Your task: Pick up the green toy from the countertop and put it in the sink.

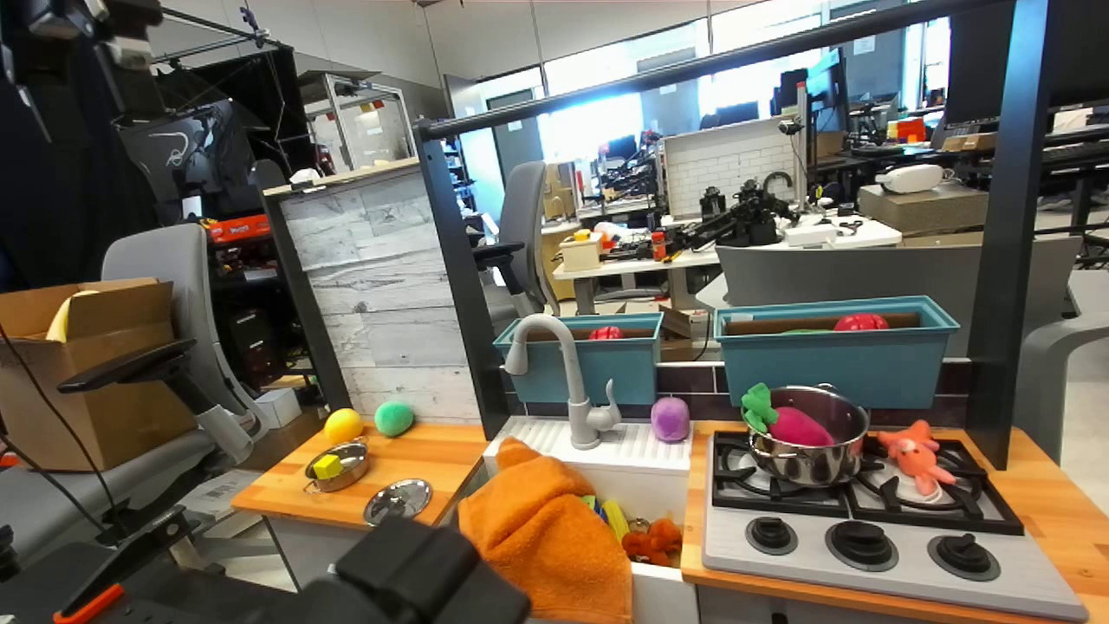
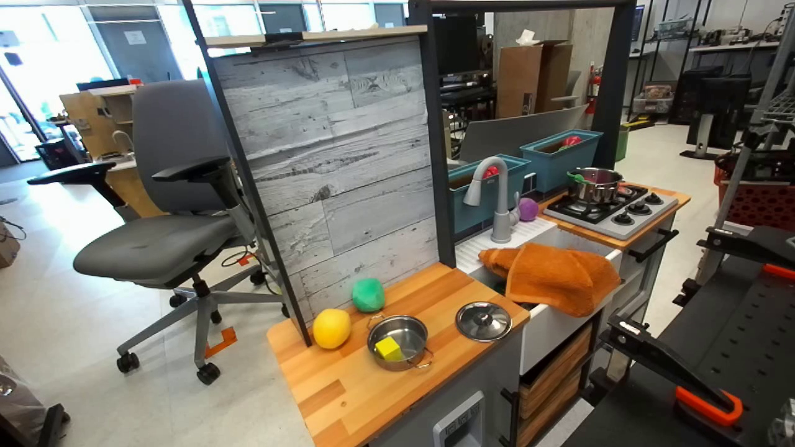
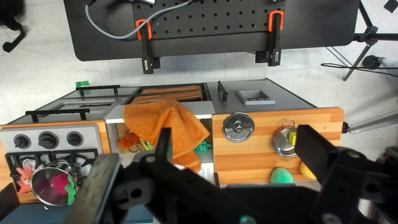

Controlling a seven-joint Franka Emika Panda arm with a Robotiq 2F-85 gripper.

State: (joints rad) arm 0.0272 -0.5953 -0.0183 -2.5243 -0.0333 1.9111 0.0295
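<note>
Countertop [image 2: 335,388], green ball [image 2: 369,295] near back edge, towel [image 2: 556,279] partly covering sink [image 2: 546,334]

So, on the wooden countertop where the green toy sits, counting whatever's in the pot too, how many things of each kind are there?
Round toys: 2, the green toy and a yellow toy
Pots: 1, a silvery pot
Lids: 1, a metal lid
Blocks: 1, a yellow block inside the pot
Total: 5
</note>
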